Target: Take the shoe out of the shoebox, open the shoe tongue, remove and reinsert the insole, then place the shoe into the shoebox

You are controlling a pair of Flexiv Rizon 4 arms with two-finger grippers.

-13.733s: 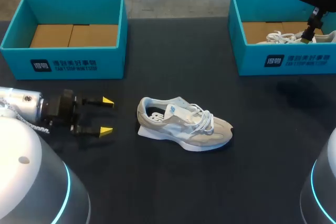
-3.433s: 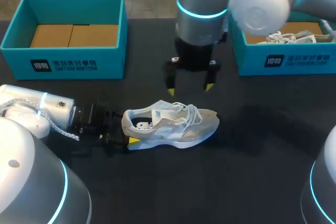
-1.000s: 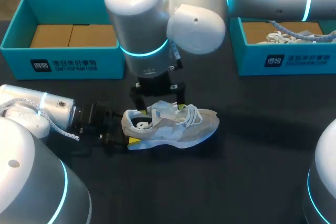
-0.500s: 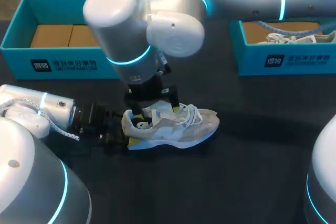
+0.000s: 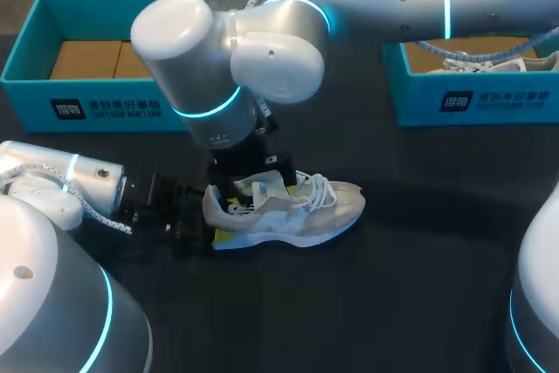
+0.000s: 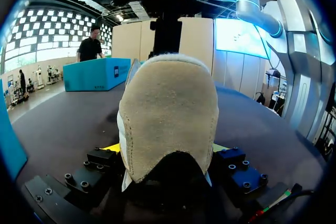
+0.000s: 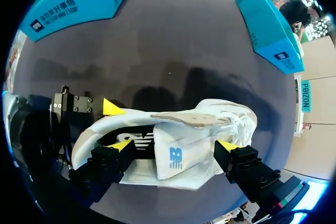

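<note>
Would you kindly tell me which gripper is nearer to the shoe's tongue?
Right. The right gripper straddles the tongue from above; the left gripper grips the shoe at its heel.

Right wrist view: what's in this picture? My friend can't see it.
A pale shoe sits on the dark table, the right gripper open above it with a yellow-tipped finger on each side of its tongue. The left gripper grips the heel.

Print | dark logo and lettering on left shoebox (image 5: 131, 111), beyond shoe (image 5: 301, 216) | same on right shoebox (image 5: 489, 100) | blue logo on tongue (image 7: 176, 157)
</note>
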